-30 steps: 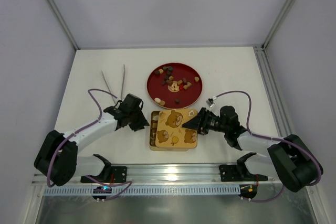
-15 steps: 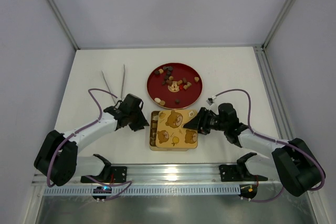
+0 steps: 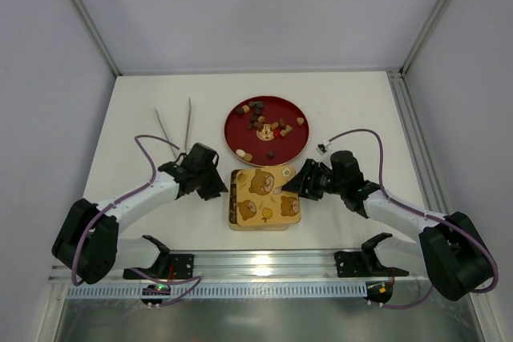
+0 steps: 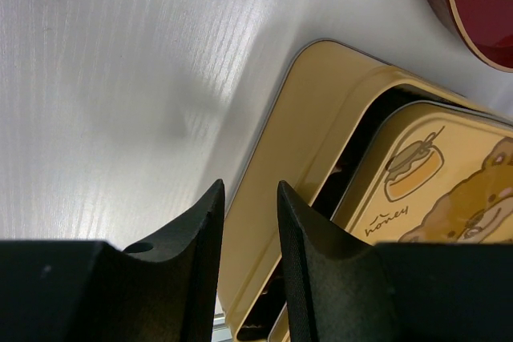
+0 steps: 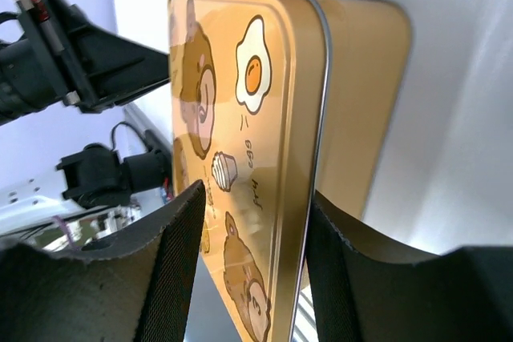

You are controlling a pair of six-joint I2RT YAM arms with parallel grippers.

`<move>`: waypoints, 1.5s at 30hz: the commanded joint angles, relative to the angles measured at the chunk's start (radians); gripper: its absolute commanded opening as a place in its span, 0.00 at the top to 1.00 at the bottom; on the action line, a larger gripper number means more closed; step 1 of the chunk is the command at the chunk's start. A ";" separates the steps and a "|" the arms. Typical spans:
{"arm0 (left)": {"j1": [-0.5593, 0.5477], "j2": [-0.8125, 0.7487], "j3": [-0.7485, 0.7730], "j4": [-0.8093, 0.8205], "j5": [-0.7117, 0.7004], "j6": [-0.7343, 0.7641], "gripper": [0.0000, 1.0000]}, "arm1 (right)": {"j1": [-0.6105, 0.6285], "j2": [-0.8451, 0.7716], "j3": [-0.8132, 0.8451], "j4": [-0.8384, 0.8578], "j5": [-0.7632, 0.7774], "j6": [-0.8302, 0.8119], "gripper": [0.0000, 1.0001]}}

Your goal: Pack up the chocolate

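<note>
The chocolate (image 3: 264,126) lies as several small brown, tan and cream pieces on the round red plate (image 3: 234,114). In front of it sits the gold box (image 3: 232,198), with its bear-printed lid (image 3: 264,194) lying askew on top. In the left wrist view, dark pieces (image 4: 260,298) show in the gap between box (image 4: 296,118) and lid (image 4: 449,174). My left gripper (image 3: 218,188) (image 4: 248,186) is at the box's left wall, jaws narrowly apart and empty. My right gripper (image 3: 290,186) (image 5: 256,194) is open and straddles the lid's (image 5: 232,118) right edge.
Two thin metal sticks (image 3: 176,126) lie on the white table to the left of the plate. The plate's edge also shows in the left wrist view (image 4: 473,6). Frame posts stand at the back corners, and a metal rail (image 3: 264,260) runs along the near edge.
My right gripper has moved a little and come slightly lower, along the lid's right edge. My left arm and the plate have not moved.
</note>
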 commanded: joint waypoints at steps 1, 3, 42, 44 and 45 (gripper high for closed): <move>-0.003 -0.003 0.036 0.013 -0.003 0.009 0.67 | -0.006 -0.010 0.029 -0.114 0.098 -0.057 0.47; -0.003 -0.004 0.036 0.013 -0.003 0.009 0.67 | -0.006 -0.012 0.041 -0.151 0.113 -0.073 0.47; -0.049 -0.009 0.007 0.044 0.060 -0.018 0.68 | 0.043 0.077 0.180 -0.269 0.296 0.030 0.65; -0.055 -0.009 0.009 0.047 0.061 -0.020 0.68 | 0.043 0.086 0.184 -0.263 0.295 0.035 0.66; -0.057 -0.007 0.010 0.046 0.061 -0.020 0.67 | 0.043 0.092 0.188 -0.265 0.296 0.035 0.66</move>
